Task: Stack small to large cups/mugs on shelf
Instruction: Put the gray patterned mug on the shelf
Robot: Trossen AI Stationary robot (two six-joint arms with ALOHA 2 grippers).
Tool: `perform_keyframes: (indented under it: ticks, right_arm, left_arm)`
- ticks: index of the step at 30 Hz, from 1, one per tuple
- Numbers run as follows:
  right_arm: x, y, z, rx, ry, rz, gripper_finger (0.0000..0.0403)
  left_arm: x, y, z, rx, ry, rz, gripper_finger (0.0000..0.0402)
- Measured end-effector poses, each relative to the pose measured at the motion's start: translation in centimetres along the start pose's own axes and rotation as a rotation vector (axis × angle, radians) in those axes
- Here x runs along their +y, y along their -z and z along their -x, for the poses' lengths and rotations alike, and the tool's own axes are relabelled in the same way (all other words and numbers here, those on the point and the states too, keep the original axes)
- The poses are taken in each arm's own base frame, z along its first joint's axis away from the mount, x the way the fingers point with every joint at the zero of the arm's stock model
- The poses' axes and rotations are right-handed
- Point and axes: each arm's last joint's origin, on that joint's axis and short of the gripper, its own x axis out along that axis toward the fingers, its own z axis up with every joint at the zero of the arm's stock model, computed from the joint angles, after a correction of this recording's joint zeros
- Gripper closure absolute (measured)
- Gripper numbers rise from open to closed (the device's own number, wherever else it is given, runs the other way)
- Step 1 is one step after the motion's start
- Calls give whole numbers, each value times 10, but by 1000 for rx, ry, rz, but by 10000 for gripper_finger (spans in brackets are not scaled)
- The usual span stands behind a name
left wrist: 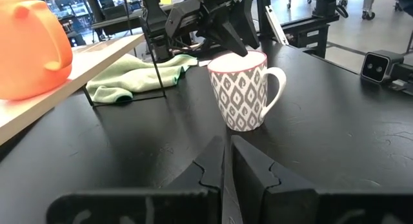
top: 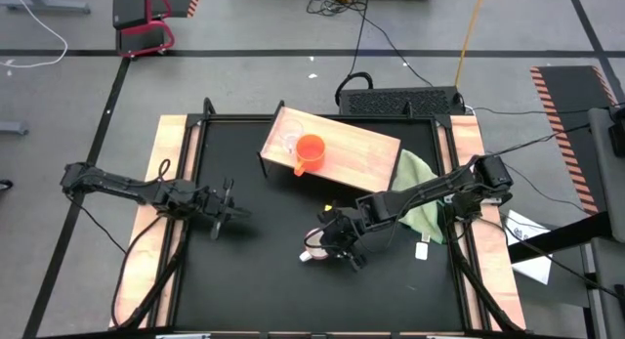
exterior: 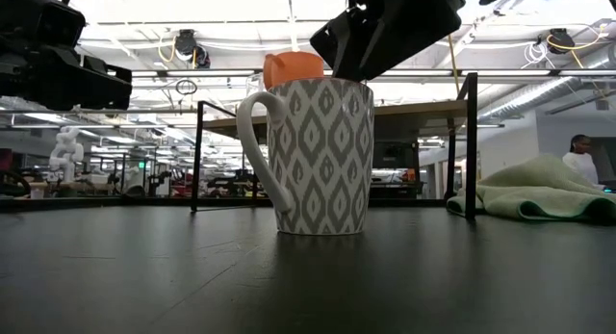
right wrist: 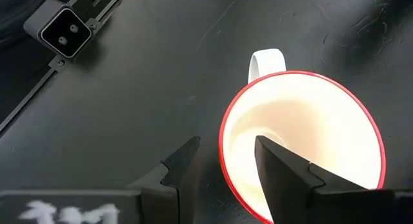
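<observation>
The white mug with the dark pattern (exterior: 318, 156) stands upright on its base on the black table, near the front middle, its handle (right wrist: 266, 58) pointing away from my right gripper. My right gripper (right wrist: 226, 143) hangs over it, pointing down and open. One finger (right wrist: 284, 169) is inside the red rim and the other (right wrist: 181, 166) is outside the wall, with a gap on both sides. The orange-red mug (top: 311, 150) and the clear cup (top: 288, 144) stand on the wooden shelf (top: 366, 148). My left gripper (top: 229, 210) is shut and empty at the left.
A green cloth (top: 415, 188) lies on the table at the shelf's right end. The shelf's black legs (exterior: 471, 146) stand behind the mug. A small white tag (top: 423, 249) lies near the right strip. A camera block (right wrist: 63, 24) sits by the table's near edge.
</observation>
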Motion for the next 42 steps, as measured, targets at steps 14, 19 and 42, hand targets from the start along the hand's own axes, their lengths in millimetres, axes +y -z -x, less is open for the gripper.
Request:
perform_keyframes:
  ticks: [14, 19, 42]
  right_arm:
    - [0, 4, -2, 14, -3, -3, 264]
    - [1, 7, -4, 22, -5, -4, 264]
    - [1, 10, -7, 8, -1, 12, 343]
  left_arm:
    - [0, 0, 0, -2, 7, 1, 371]
    - [0, 0, 0, -2, 8, 1, 371]
    - [-1, 0, 0, -2, 9, 3, 371]
